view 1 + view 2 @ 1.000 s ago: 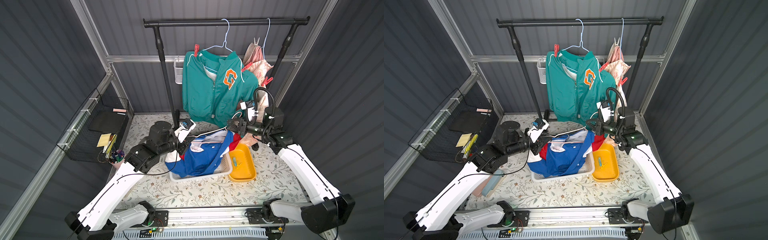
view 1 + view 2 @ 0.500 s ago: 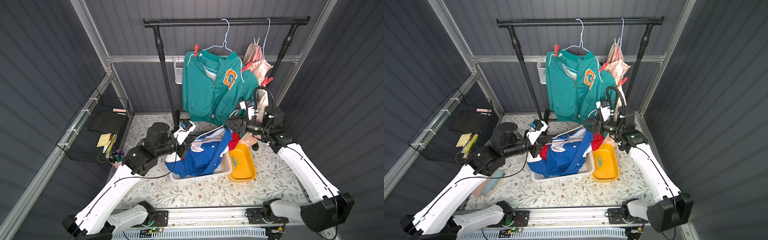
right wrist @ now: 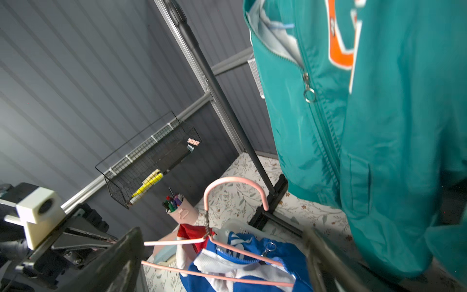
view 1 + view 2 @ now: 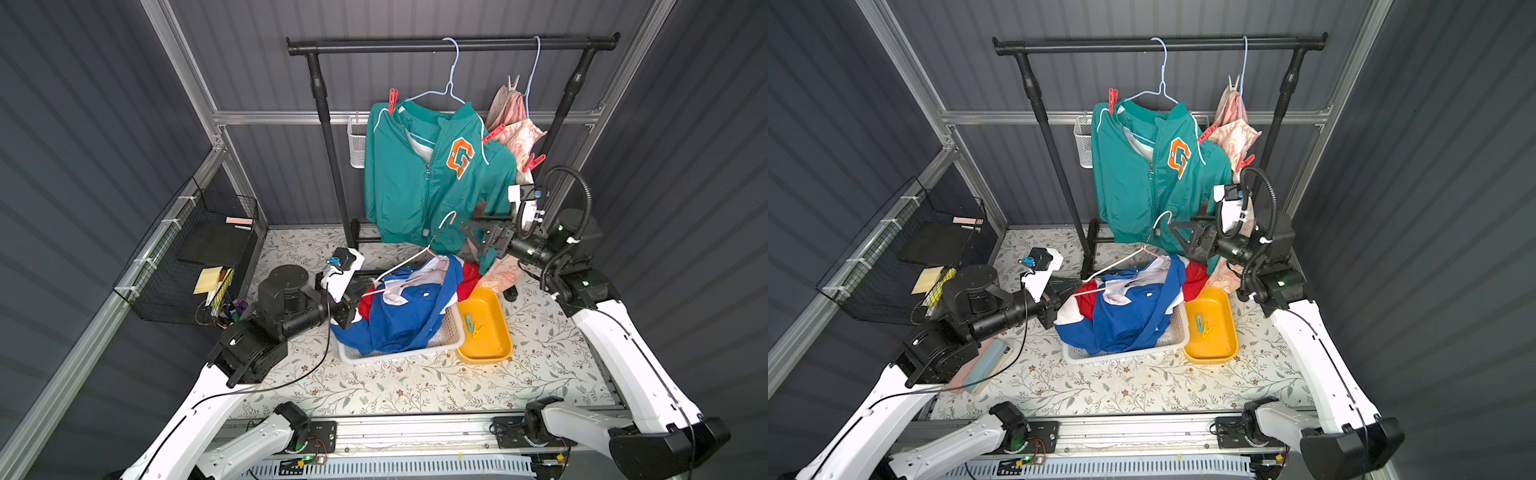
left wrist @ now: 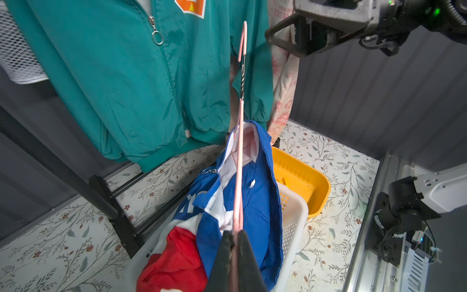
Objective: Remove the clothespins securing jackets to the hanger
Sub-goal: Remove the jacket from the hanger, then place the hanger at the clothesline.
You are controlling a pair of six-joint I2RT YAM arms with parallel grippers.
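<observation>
The left gripper [image 5: 234, 232] is pinched fully closed on one shoulder end of the pink hanger [image 5: 238, 177], over the left rim of the white basket [image 4: 399, 358]. The pink hanger slants up across the basket toward its far right corner, where the hook stands free in the air. Its wires pass through the collar of the blue jacket [image 4: 411, 320], which lies heaped in the basket and spills over its near left corner.

The right gripper [image 4: 478, 235] hovers above the basket's far right corner, just beside the hook. Its jaws are spread wide with nothing between them.

Just beside the basket's right side sits a yellow tray [image 4: 496, 349] holding a teal clothespin [image 4: 468, 321] and a yellow clothespin [image 4: 478, 331].

Behind the basket stands the rack [image 4: 453, 43]. The teal jacket [image 4: 407, 187] hangs from it on a pale blue hanger [image 4: 449, 86]. A red clothespin [image 4: 392, 99] sits on its left shoulder and a second red clothespin [image 4: 493, 134] on its right.

Behind the basket's right end, the cream jacket [image 4: 519, 133] hangs bunched from the rack. It has a whitish clothespin [image 4: 514, 81] at its top and a third red clothespin [image 4: 532, 161] lower down.
</observation>
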